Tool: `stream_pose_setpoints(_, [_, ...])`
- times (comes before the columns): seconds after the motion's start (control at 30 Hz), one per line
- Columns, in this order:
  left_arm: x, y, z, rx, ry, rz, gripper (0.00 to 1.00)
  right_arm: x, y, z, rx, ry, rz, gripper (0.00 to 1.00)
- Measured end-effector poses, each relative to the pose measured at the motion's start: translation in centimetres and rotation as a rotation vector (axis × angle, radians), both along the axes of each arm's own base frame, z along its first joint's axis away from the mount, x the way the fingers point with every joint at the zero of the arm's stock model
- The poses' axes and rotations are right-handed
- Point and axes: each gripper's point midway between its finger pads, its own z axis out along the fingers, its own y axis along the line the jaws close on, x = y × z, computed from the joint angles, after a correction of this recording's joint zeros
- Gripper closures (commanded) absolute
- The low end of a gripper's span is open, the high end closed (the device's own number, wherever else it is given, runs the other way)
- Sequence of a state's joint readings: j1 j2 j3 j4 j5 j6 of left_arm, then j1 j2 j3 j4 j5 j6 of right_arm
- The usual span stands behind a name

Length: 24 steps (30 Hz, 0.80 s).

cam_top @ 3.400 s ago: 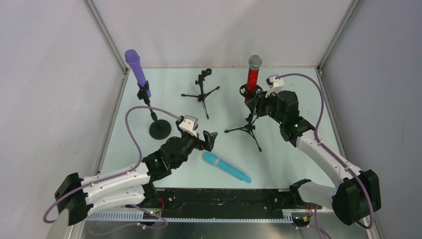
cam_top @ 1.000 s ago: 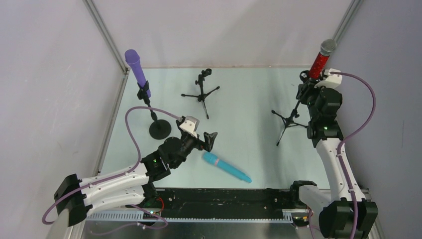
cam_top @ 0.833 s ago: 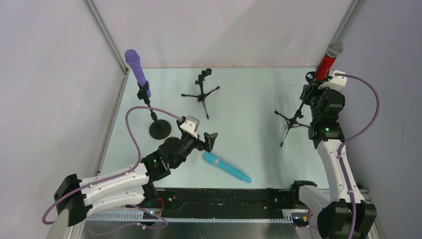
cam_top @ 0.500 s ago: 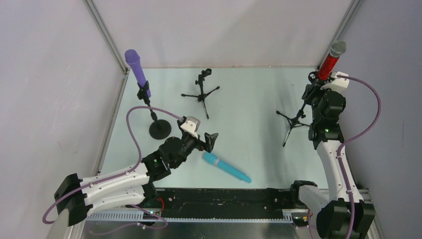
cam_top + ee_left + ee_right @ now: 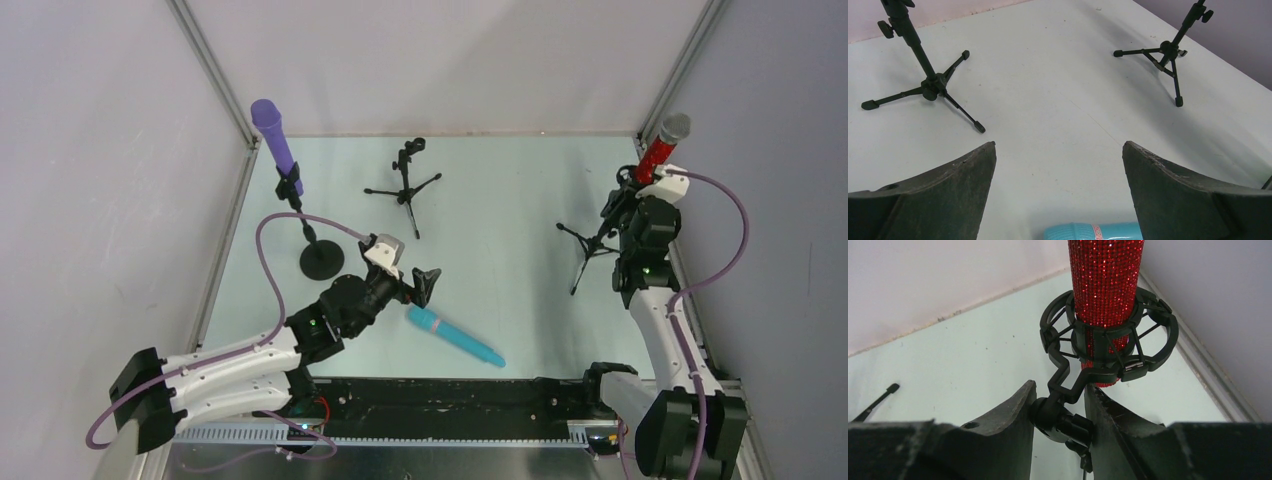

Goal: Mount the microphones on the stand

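The teal microphone lay just beside the spread left fingers, handle slanting away rightward, while the right fingers pinched the stand holding the red microphone.

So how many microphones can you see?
3. The purple microphone is on the round-base stand, back left; the red microphone sits in the tripod stand at far right; the teal microphone lies on the table by the left hand. None seems hidden.
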<state>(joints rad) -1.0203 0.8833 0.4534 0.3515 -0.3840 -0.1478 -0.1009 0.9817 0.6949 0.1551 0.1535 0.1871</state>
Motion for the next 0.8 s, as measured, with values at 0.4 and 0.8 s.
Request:
stream_pose_setpoints(0.4, [-0.2, -0.2, 0.2, -0.007, -0.002, -0.014, 0.00, -0.9, -0.3, -6.5, 0.041, 0.096, -0.034, 0.94])
stream_pose_setpoints(0.8, [-0.3, -0.3, 0.5, -0.017, -0.007, -0.027, 0.00, -0.8, -0.3, -6.4, 0.049, 0.065, -0.041, 0.45])
